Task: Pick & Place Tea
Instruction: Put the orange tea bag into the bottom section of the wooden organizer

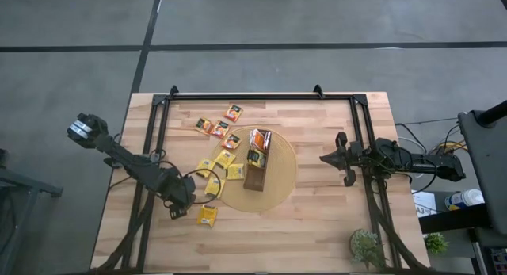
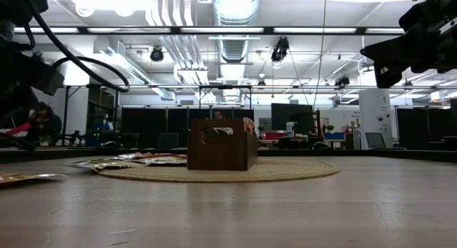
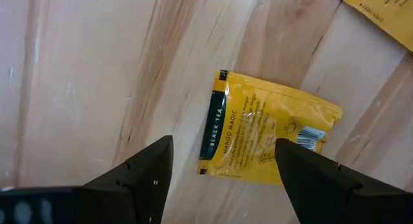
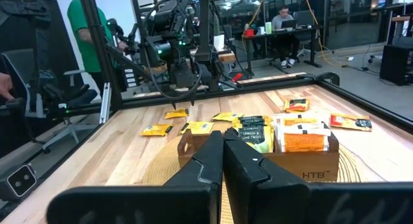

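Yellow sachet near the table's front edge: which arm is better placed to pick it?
Left, likely. The left tool hovers part open beside the yellow sachet, not yet over it. The right tool is shut, waiting across the tray.

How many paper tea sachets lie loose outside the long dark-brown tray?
9: four orange sachets far-left of the tray, four yellow sachets by the round tan disc's left edge, one yellow sachet by the left gripper. More may hide.
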Motion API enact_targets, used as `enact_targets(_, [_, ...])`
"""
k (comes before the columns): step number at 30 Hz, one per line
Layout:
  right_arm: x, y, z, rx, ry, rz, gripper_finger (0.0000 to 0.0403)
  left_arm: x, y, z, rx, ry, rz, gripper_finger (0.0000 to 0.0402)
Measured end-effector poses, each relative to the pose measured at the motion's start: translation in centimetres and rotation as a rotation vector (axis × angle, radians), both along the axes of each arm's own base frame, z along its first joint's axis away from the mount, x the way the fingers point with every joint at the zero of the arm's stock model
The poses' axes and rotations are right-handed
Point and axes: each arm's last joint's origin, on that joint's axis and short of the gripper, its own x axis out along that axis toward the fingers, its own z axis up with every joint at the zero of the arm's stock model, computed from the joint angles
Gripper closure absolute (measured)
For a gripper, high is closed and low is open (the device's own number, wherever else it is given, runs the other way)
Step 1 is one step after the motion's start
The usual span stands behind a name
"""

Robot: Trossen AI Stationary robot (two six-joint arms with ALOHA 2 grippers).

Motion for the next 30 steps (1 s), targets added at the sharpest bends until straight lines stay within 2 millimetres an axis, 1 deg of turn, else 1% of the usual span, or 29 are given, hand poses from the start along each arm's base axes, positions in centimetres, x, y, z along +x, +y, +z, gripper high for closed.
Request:
enact_targets(24, [0.0,0.0,0.0,0.001,0.001,0.0,0.0394,0.2,-0.12,-0.06,-0.013,-0.025,0.003,0.0138])
enact_targets(30, [0.0,0.0,-0.01,0.001,0.001,0.0,0.0394,0.34,-0.16,-0.97,-0.021,-0.054,0.012,0.0138])
